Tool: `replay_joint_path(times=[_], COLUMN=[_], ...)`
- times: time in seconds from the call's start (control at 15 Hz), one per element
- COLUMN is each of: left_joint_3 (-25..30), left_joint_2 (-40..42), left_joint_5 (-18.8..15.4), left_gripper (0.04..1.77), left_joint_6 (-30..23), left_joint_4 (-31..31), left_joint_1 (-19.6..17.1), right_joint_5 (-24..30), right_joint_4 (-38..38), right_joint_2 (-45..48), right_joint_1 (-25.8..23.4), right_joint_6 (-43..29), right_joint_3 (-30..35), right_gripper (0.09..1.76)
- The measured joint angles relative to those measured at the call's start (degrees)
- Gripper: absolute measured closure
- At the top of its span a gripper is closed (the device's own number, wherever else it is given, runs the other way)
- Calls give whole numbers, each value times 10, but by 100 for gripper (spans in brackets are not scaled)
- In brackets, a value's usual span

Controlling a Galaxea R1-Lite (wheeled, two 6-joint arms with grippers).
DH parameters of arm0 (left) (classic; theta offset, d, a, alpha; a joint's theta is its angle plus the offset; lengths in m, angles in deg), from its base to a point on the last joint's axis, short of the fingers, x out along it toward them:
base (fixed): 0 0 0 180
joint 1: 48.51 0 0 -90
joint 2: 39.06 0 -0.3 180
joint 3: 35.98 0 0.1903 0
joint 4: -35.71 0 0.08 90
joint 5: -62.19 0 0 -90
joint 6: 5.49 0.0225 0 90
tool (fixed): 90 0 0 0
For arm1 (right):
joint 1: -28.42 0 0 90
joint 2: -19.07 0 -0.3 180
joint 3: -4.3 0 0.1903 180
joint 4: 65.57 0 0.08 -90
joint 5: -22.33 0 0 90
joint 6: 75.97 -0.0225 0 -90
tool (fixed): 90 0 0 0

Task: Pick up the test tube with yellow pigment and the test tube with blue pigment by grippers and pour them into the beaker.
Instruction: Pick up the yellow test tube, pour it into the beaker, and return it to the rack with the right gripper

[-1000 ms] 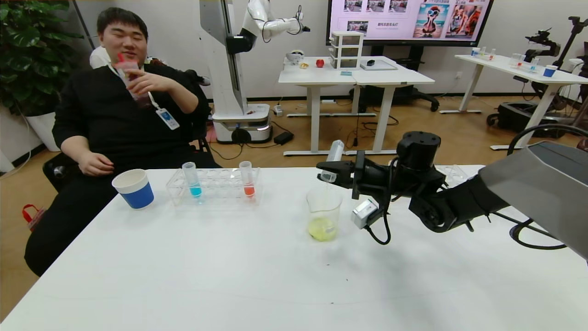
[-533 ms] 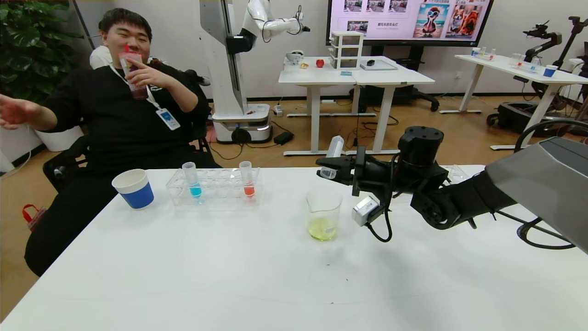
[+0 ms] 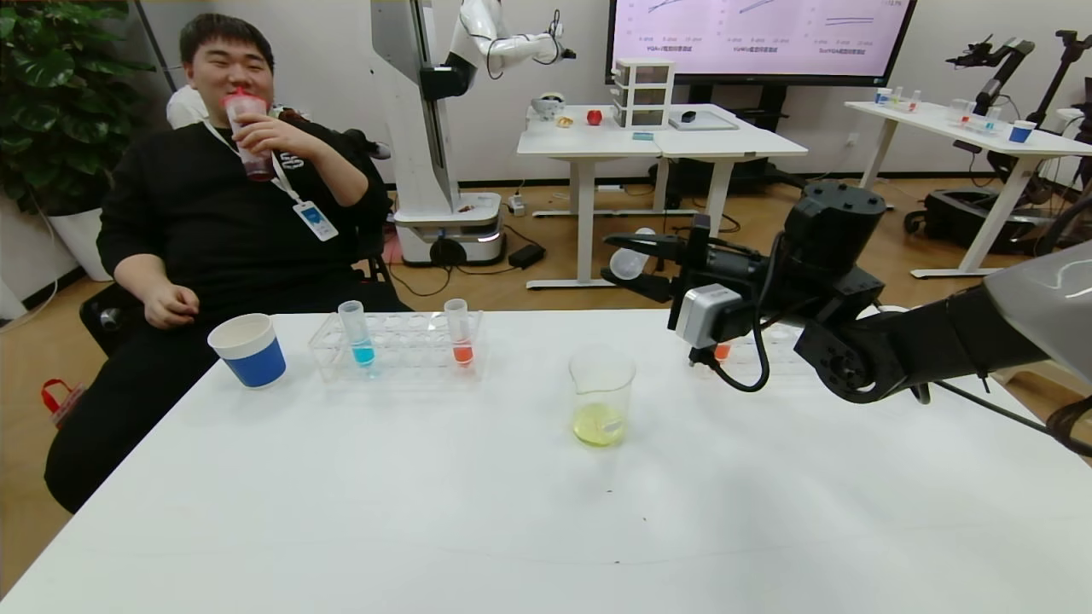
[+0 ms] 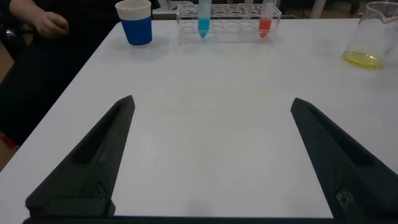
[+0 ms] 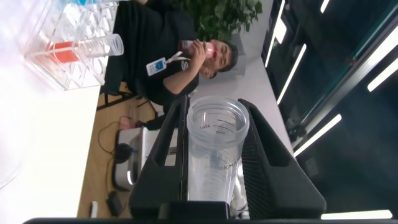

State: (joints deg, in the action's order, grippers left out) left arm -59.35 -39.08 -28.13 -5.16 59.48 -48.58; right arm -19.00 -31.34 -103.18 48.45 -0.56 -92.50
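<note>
My right gripper [image 3: 633, 257] is shut on the test tube with yellow pigment [image 3: 626, 261], which now looks clear and empty. It holds the tube roughly level, high above the table, up and to the right of the beaker [image 3: 601, 396]. The right wrist view shows the tube [image 5: 217, 155] between both fingers [image 5: 163, 149]. The beaker holds yellow liquid at its bottom. The test tube with blue pigment [image 3: 358, 334] stands in the clear rack [image 3: 401, 351] at the back left. My left gripper [image 4: 211, 102] is open and empty above the near table; it does not show in the head view.
An orange-red tube [image 3: 460, 334] stands in the same rack. A white cup with a blue sleeve [image 3: 249, 350] is left of the rack. A second rack [image 3: 772, 345] lies behind my right arm. A seated person [image 3: 230, 196] is behind the table's far left edge.
My right gripper has risen and moved right, away from above the beaker. The tube has swung from tipped over the beaker to roughly level. The person moved an arm.
</note>
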Motion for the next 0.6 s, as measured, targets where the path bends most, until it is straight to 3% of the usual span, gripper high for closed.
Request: replay_joint_path(times=[0.27,0.4,0.6], left_joint_3=[0,0,0], left_joint_2=[0,0,0], left_joint_5=[0,0,0], left_gripper=[6,6,6], left_joint_6=[0,0,0], left_joint_4=[0,0,0], left_joint_1=[0,0,0], right_joint_5=[-111,-213,-349], right_joint_4=[126,197,218], right_joint_2=[32,40,50], right_joint_1=[15,35,69], right_joint_6=[-216,-354,-499], right_joint_3=[88,118,128], right_gripper=[134,134,134])
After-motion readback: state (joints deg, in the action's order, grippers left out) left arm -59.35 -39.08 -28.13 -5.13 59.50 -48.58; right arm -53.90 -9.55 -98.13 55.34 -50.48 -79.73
